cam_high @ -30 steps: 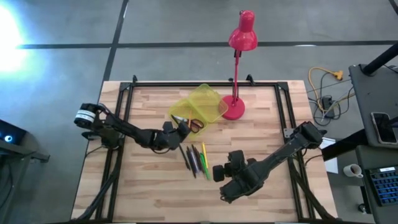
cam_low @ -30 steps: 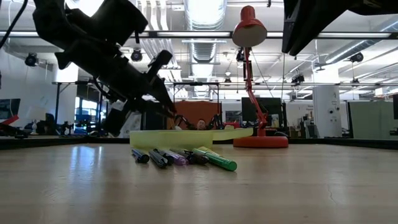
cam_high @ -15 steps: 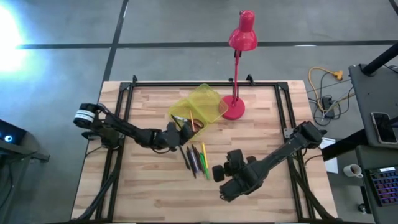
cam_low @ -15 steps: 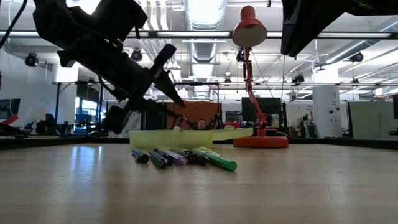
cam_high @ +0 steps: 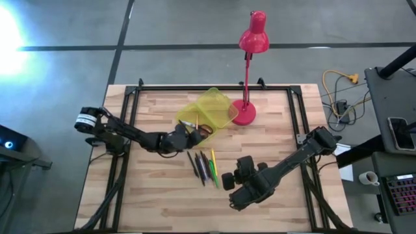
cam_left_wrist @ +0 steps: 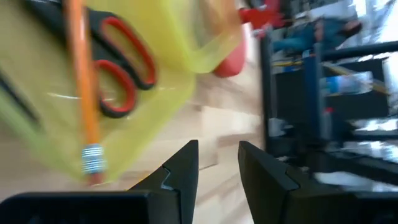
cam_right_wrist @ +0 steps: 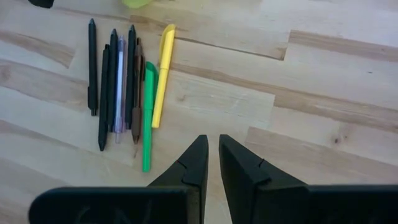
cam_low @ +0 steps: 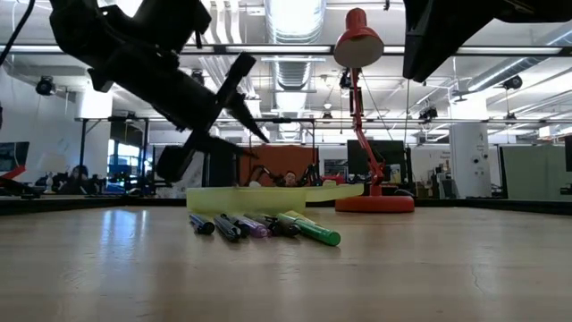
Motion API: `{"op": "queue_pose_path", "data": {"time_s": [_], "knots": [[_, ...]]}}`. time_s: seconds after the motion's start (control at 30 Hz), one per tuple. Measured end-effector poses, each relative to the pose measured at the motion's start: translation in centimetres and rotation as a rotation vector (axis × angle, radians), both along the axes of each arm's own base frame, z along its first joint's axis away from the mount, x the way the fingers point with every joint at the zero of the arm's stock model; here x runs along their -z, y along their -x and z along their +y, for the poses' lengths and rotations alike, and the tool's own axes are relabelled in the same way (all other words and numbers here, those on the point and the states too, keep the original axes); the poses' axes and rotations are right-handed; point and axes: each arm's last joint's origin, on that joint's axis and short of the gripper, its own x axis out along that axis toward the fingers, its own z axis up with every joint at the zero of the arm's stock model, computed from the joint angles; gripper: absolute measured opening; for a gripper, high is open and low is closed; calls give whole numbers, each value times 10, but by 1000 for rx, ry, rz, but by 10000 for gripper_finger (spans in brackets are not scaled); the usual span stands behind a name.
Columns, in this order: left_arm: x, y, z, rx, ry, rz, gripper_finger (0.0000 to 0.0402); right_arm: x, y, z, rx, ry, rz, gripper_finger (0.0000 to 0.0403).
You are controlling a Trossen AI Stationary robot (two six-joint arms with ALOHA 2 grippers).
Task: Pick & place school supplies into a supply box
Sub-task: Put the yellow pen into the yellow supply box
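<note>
The translucent yellow-green supply box (cam_high: 209,110) lies open on the table's far middle, and it also shows in the low view (cam_low: 259,197). Inside it lie the red-handled scissors (cam_left_wrist: 121,68) and an orange pencil (cam_left_wrist: 81,81), whose eraser end rests by the box's wall. My left gripper (cam_high: 192,135) hovers open and empty over the box's near-left edge, above the table (cam_low: 237,103). Several pens and pencils (cam_right_wrist: 127,87) (dark, violet, green, yellow) lie side by side on the wood (cam_high: 205,166). My right gripper (cam_high: 229,180) is shut and empty, near and right of them.
A red desk lamp (cam_high: 252,39) stands with its round base (cam_high: 244,115) right beside the box. A black frame (cam_high: 296,117) runs along the table's left, right and far edges. Bare wood lies at the near side (cam_high: 169,201).
The orange pencil, which stood slanted over the box half a second ago, now lies in the box beside the scissors. My left gripper has risen slightly.
</note>
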Motion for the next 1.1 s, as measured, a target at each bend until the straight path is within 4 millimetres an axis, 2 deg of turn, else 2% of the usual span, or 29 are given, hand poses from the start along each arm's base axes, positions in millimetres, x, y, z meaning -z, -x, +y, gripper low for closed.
{"op": "queue_pose_path", "data": {"time_s": [0.27, 0.73, 0.87, 1.0, 1.1], "knots": [[12, 6, 3, 57, -10, 163, 98, 0, 0, 0, 0, -6, 1, 34], [19, 11, 23, 54, -106, 284, 98, 1, 0, 1, 3, -16, 4, 34], [2, 11, 18, 89, -145, 225, 98, 2, 1, 1, -25, -25, 32, 34], [-26, 18, 5, 176, -237, 150, 98, 6, -2, -1, -141, -93, 134, 34], [-52, 29, -7, 245, -309, 79, 98, 16, -11, -8, -250, -156, 168, 34]]}}
